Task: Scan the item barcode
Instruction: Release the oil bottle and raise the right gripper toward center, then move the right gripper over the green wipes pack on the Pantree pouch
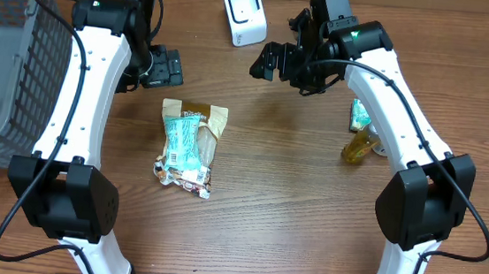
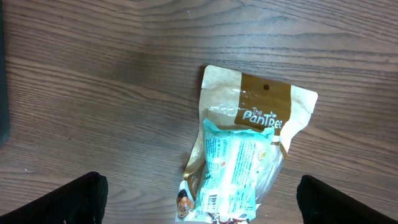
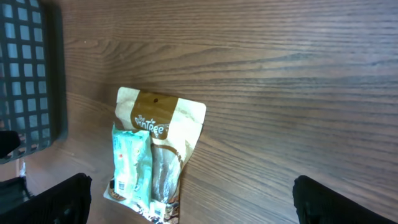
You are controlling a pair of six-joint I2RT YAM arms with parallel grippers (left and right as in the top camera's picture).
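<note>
A pile of snack packets (image 1: 189,145) lies on the wood table left of centre: a tan pouch with a brown top (image 2: 261,112) (image 3: 163,118) and a light-teal packet (image 2: 236,168) (image 3: 130,165) on top of it, a small barcode showing near its lower end. A white barcode scanner (image 1: 244,15) stands at the back centre. My left gripper (image 1: 163,68) hangs open above and behind the pile, nothing between its fingers (image 2: 81,199). My right gripper (image 1: 273,61) is open too, up near the scanner and to the right of the pile, empty.
A grey wire basket (image 1: 8,54) fills the left edge of the table. By the right arm lie a green packet (image 1: 359,116) and a yellowish bottle (image 1: 361,147). Bare wood stretches between the pile and the right arm.
</note>
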